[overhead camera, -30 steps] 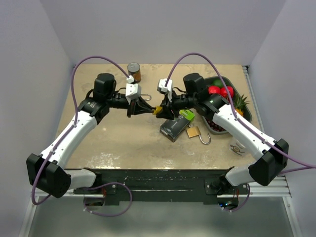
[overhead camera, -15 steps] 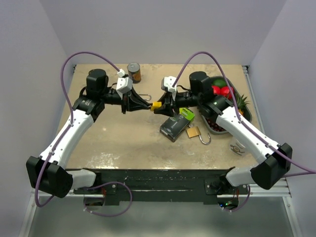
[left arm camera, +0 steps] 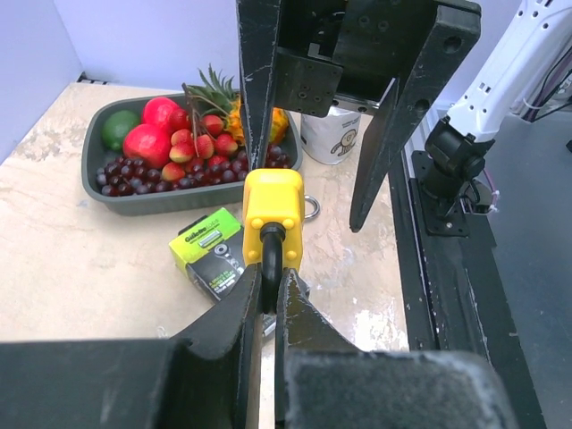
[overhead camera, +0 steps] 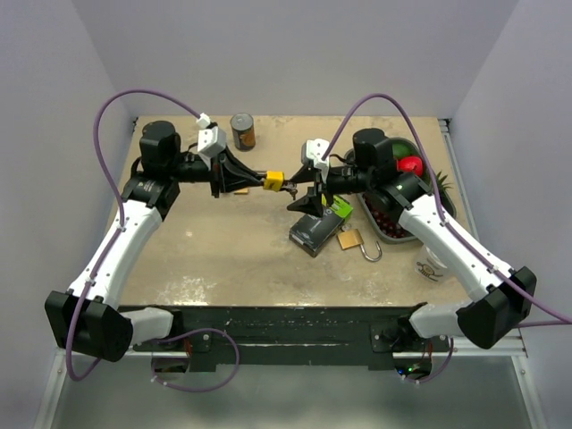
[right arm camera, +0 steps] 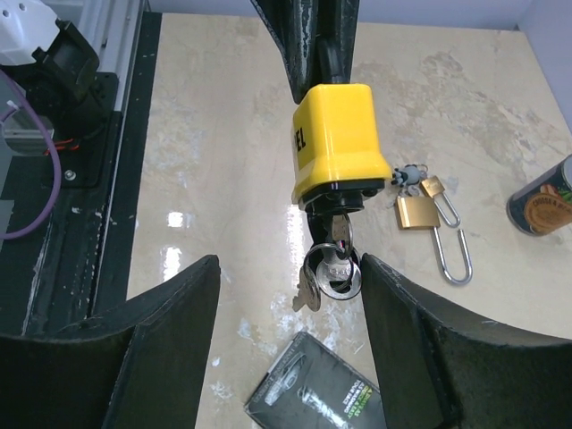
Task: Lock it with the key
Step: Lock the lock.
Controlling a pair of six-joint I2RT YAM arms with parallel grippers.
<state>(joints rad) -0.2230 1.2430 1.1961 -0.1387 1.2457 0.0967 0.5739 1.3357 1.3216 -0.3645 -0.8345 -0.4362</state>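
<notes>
The left gripper [left arm camera: 268,295] is clenched on the shackle [left arm camera: 271,255] of a yellow padlock [overhead camera: 273,180]. It holds the lock in the air over the far half of the worktop, about midway between the left and right edges. A key [right arm camera: 336,234] sits in the keyhole at the lock's free end, and a ring of spare keys [right arm camera: 329,273] dangles from it. The right gripper [right arm camera: 288,264] faces the lock with its fingers spread wide, one on each side of the hanging keys, gripping nothing. On the worktop below lies a black box [overhead camera: 313,234] with one green end, with a brass padlock [overhead camera: 350,239] just beside the box. A tray of fruit [left arm camera: 152,204] stands at the right edge. A white mug [left arm camera: 332,143] stands toward the near-right corner, and a can [overhead camera: 242,130] at the far edge.
</notes>
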